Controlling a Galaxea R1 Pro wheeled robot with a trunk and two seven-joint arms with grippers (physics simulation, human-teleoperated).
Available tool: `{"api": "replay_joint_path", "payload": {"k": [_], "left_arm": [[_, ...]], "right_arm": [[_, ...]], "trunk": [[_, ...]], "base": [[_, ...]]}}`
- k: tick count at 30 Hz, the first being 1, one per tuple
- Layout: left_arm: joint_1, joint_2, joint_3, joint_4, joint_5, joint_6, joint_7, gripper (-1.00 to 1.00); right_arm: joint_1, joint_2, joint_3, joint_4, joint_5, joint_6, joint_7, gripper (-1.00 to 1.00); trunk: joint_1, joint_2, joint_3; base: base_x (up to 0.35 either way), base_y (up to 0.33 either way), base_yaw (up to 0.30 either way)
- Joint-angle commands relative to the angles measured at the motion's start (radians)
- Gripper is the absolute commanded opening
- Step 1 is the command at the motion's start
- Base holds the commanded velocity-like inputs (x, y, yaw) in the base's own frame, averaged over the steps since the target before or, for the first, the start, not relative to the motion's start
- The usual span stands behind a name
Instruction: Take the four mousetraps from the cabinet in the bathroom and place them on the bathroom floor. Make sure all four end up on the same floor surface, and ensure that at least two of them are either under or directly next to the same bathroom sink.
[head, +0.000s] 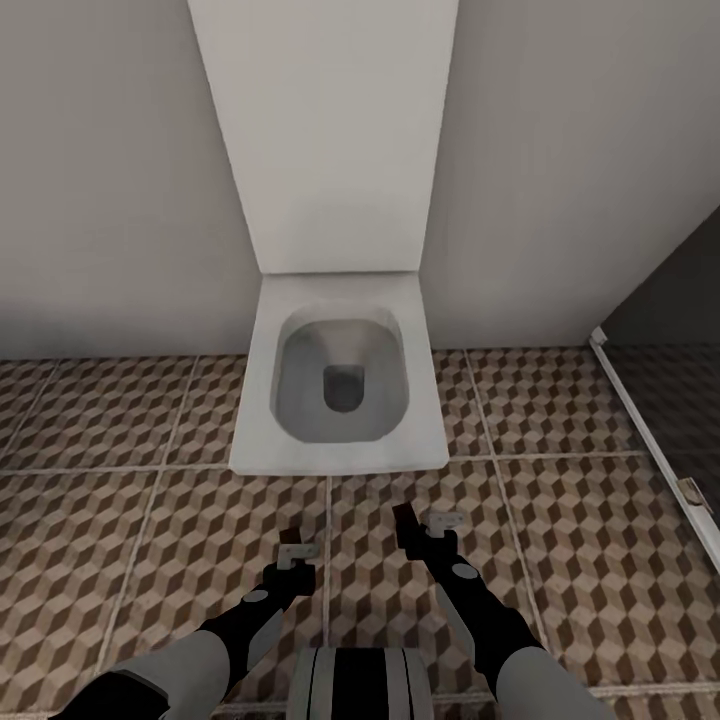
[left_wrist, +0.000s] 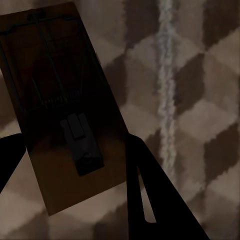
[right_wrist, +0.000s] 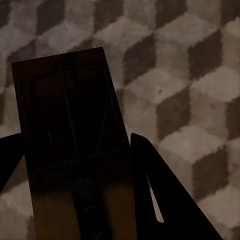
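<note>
Bathroom floor (head: 560, 560) as I see it from the head camera: large square tiles printed with brown, beige and grey cubes, divided by pale grout lines. A white square toilet (head: 340, 455) rests directly on the tiles, its back against the grey wall. At the right, a pale strip (head: 640, 420) runs along the floor at the foot of a dark panel. Both wrist cameras show me the same cube pattern close up.

The toilet (head: 340, 385) stands on the bathroom floor (head: 560, 560), against the wall (head: 110, 170).
</note>
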Motion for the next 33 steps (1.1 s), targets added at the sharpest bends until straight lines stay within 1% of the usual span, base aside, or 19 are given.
{"api": "replay_joint_path", "payload": {"k": [1,7,16,26,33], "left_arm": [[-0.001,0.0,-0.008,0.001,0.009,-0.004,0.0,-1.0],[-0.001,0.001,-0.008,0.001,0.009,-0.004,0.0,-1.0],[-0.001,0.002,-0.008,0.001,0.009,-0.003,0.0,-1.0],[-0.001,0.003,-0.008,0.001,0.009,-0.003,0.0,-1.0],[-0.001,0.003,-0.008,0.0,0.009,-0.003,0.0,-1.0]], "right_arm": [[0.0,-0.001,0.006,0.0,-0.01,-0.001,-0.007,-1.0],[0.0,-0.001,0.006,0.0,-0.01,-0.002,-0.007,-1.0],[0.0,-0.001,0.007,0.0,-0.01,-0.004,-0.006,-1.0],[0.0,-0.001,0.007,0.0,-0.01,-0.004,-0.006,-1.0],[0.0,-0.001,0.006,0.001,-0.01,-0.004,-0.007,-1.0]], "trunk": [[0.0,0.0,-0.002],[0.0,0.0,-0.011],[0.0,0.0,-0.012],[0.0,0.0,-0.012],[0.0,0.0,-0.012]], "base": [[0.0,0.0,0.0],[0.0,0.0,0.0],[0.008,0.0,0.0],[0.209,0.0,0.0],[0.047,0.0,0.0]]}}
